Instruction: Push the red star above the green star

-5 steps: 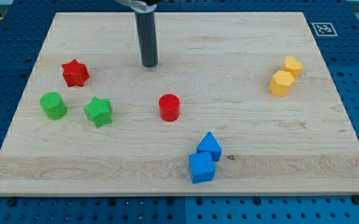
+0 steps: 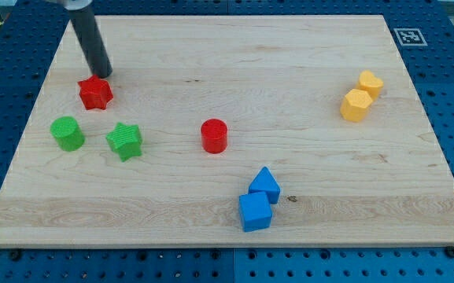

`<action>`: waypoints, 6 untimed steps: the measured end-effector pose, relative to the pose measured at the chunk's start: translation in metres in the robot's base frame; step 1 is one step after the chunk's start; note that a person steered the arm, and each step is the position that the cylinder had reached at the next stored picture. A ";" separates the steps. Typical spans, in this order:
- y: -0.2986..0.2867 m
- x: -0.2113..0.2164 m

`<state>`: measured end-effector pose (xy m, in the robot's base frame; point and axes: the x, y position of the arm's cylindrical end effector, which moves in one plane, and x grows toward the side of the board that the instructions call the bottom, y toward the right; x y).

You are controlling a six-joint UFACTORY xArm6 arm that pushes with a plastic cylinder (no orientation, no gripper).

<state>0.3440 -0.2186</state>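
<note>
The red star (image 2: 95, 93) lies on the wooden board at the view's upper left. The green star (image 2: 124, 141) lies below it and a little to the right. My tip (image 2: 101, 75) stands just above the red star, at its top right edge, touching or nearly touching it. The dark rod leans up toward the view's top left.
A green cylinder (image 2: 68, 132) sits left of the green star. A red cylinder (image 2: 213, 135) is near the board's middle. Two blue blocks (image 2: 259, 200) lie at the lower middle. Two yellow blocks (image 2: 361, 95) lie at the right. The board's left edge (image 2: 44, 86) is close to the red star.
My tip has moved left across the top of the board, from above the red cylinder to just above the red star. No block has visibly moved.
</note>
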 end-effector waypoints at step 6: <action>0.052 0.056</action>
